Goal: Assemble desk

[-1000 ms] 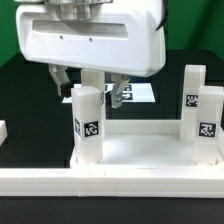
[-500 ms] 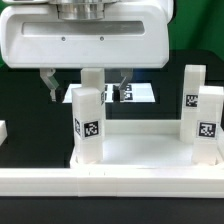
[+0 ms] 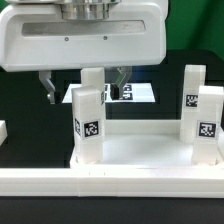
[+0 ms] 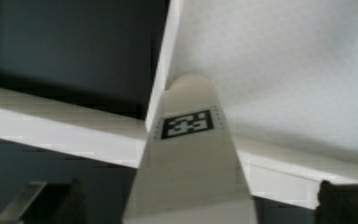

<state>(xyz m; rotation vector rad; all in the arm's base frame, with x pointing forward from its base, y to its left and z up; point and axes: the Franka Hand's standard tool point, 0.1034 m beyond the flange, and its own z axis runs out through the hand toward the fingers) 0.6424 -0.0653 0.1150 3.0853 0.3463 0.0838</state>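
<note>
The white desk tabletop (image 3: 130,150) lies upside down near the front, with several tagged white legs standing upright in its corners. The front leg on the exterior view's left (image 3: 86,125) and the one behind it (image 3: 92,78) stand close together. Two more legs (image 3: 208,125) stand on the exterior view's right. My gripper (image 3: 84,84) hangs open above the left pair, its dark fingers (image 3: 47,88) either side of the front leg's top without touching it. In the wrist view a tagged leg (image 4: 190,150) rises between the open gripper (image 4: 194,205) over the tabletop (image 4: 291,90).
The marker board (image 3: 142,93) lies flat on the black table behind the desk. A small white piece (image 3: 3,131) shows at the exterior view's left edge. A separate white bar runs across the foreground.
The gripper has turned in place, staying open. The legs and tabletop have not moved.
</note>
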